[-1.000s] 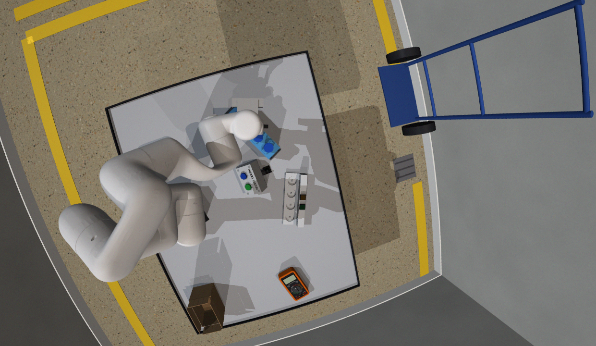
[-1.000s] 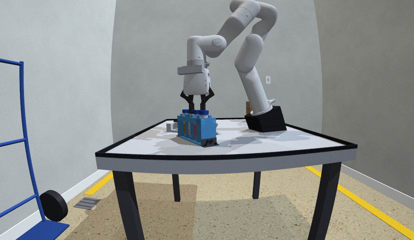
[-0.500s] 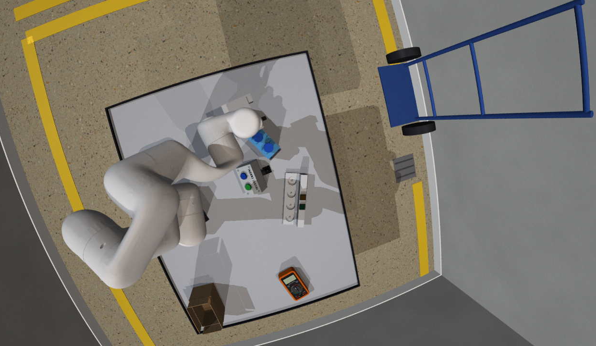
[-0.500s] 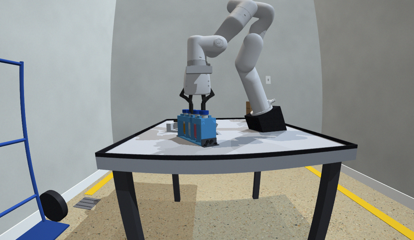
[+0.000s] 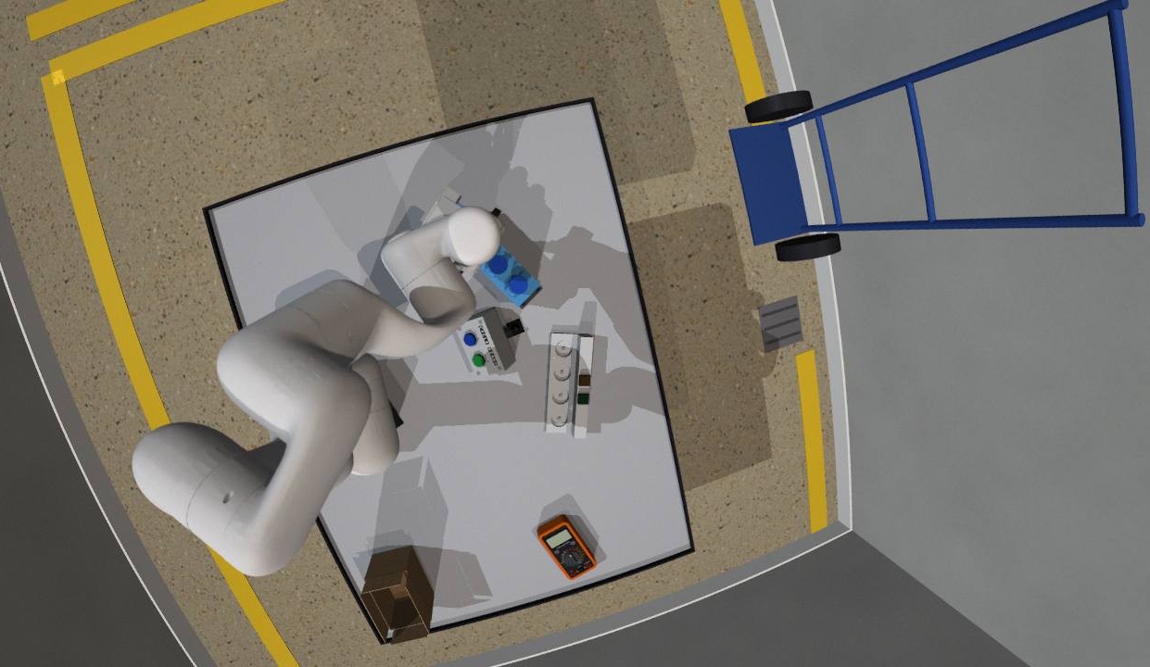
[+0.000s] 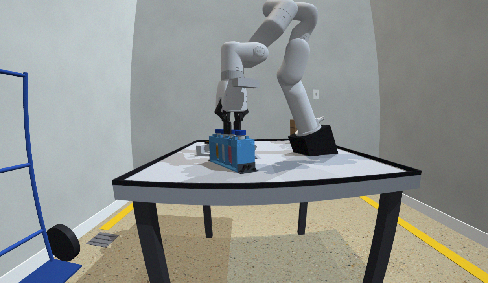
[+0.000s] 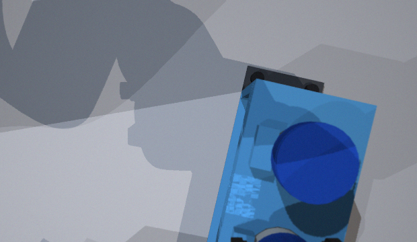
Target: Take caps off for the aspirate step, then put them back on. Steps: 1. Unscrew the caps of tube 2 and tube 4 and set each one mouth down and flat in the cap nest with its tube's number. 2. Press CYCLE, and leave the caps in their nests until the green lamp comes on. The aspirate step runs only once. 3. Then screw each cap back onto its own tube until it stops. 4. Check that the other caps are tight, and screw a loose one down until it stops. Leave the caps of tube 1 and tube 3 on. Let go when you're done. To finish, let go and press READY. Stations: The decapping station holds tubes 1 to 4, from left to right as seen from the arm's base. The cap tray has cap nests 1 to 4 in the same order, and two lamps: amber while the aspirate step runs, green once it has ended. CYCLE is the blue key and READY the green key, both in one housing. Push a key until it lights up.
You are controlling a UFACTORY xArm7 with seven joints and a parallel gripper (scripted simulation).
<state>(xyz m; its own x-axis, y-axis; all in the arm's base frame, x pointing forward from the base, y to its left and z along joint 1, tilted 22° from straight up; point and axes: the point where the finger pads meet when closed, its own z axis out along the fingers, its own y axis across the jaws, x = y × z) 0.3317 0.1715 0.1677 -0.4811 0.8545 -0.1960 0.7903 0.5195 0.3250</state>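
Note:
The blue decapping station [image 5: 530,292] [image 6: 238,155] [image 7: 249,202] holds tubes with dark blue caps. My gripper [image 6: 230,128] [image 7: 284,239] stands upright over its top and is shut on the cap of tube 2 [image 7: 279,238], which shows only at the bottom edge of the wrist view. The cap of tube 1 [image 7: 315,163] sits on its tube just beyond, near the station's black end [image 7: 282,78]. The caps of tube 3 [image 5: 499,263] and tube 4 [image 5: 519,284] are on. In the overhead view the wrist hides the gripper. The cap tray [image 5: 555,426] has empty nests and dark lamps [image 5: 584,381].
The key housing [image 5: 495,332] with the blue CYCLE key [image 5: 469,339] and the green READY key [image 5: 478,359] lies between station and arm base. An orange multimeter [image 5: 566,545] and a cardboard box [image 5: 398,593] sit at the table's far end. A blue hand truck [image 5: 769,182] stands off the table.

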